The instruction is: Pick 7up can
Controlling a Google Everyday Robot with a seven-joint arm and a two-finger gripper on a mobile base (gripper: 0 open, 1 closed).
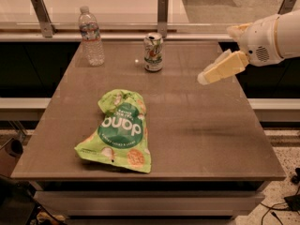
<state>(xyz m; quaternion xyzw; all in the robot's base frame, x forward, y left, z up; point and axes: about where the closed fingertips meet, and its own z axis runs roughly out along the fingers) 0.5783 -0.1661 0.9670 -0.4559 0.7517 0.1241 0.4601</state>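
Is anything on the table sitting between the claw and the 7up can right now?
Nothing visible does. The claw hangs over the table's right side, and only bare tabletop lies between it and the 7up can. The water bottle stands left of the can; the snack bag lies nearer the front.

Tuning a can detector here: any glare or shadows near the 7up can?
Camera view: warm, dim light; one small bright glint on the table just left of the 7up can; a soft shadow on the table below the gripper, which hovers right of the can, well apart.
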